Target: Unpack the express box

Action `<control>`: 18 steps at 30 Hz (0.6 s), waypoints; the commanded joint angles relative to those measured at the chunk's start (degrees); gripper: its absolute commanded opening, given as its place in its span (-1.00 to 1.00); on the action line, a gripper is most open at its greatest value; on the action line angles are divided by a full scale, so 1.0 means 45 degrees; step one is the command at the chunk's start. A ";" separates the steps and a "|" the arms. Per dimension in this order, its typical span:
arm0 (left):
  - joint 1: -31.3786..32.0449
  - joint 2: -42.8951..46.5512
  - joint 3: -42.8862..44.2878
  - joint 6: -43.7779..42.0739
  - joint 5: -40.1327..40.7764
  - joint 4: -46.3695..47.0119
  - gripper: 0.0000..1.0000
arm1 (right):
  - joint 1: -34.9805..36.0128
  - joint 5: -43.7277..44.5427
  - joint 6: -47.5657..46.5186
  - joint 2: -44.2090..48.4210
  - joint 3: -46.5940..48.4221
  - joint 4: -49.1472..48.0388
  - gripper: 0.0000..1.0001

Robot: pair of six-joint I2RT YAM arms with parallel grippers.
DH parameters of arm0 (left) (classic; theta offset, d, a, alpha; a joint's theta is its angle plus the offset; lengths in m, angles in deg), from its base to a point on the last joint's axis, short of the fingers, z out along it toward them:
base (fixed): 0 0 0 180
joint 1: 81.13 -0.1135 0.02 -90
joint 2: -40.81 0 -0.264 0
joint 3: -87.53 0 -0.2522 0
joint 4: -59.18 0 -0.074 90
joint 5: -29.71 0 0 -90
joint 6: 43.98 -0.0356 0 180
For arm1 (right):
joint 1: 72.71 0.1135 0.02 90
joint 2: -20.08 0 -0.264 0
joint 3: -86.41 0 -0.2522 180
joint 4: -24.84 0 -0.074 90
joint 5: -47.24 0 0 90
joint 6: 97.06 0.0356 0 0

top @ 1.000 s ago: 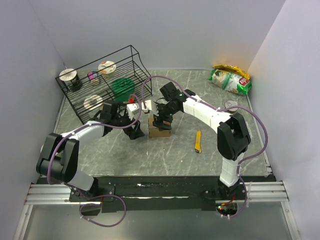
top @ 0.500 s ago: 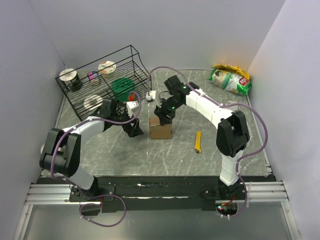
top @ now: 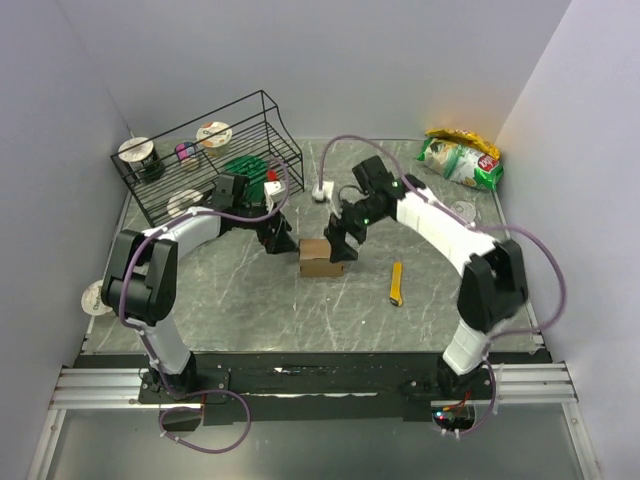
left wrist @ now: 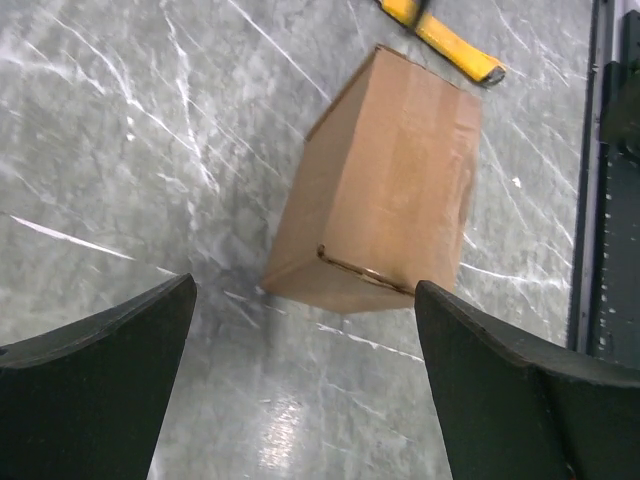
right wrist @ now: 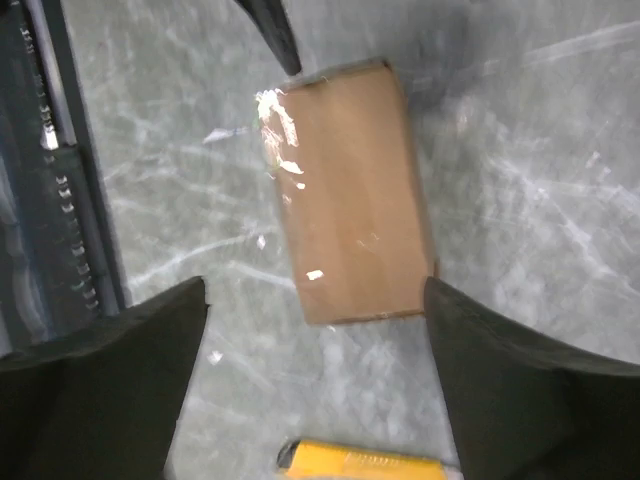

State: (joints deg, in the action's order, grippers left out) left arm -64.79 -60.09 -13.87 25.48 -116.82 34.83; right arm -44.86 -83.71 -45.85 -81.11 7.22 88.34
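Risks I'm seeing right now, running left to right across the top view:

- Wire rack point(top: 205, 160): the left arm is reaching along its front, so I'm worrying that a wide swing back could snag the wires.
- Left gripper point(top: 278, 238): it's hanging spread wide and empty, just left of the express box point(top: 320, 258). If I'm closing from this offset, one finger is probably shoving the carton sideways instead of pinning it.
- Express box: it's sitting flaps-shut on the table point(top: 240, 300), near the middle, between the two grippers. It looks light, so I'm expecting it to slide or tip under any one-sided push. The glare on top may be tape; I can't tell.
- Right gripper point(top: 340, 243): also splayed and carrying nothing, hovering over the box's far right edge. With both grippers crowding one small carton, I'm thinking finger-on-finger contact is the real danger.
- Yellow cutter point(top: 397, 282): it's lying to the right, apart from the box. A skidding carton or a low forearm could be knocking it away.
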 commanded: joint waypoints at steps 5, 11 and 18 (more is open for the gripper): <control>-0.0135 0.1757 -0.1302 0.0203 0.1052 -0.0890 0.93 | 0.1368 0.1754 -0.1986 0.1355 -0.1336 -0.2711 0.98; -0.0134 0.3554 -0.2689 0.3327 0.5214 0.1220 0.93 | 0.1349 0.2498 -0.3641 0.0301 -0.0790 -0.2304 0.92; -0.0135 0.3730 -0.2219 0.4877 0.7153 0.0243 0.93 | 0.1368 0.2713 -0.4702 -0.0210 -0.0378 -0.1130 0.83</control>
State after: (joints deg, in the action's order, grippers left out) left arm -65.21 -45.16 -24.43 41.86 -90.97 35.29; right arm -38.54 -72.32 -63.09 -82.33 2.39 81.00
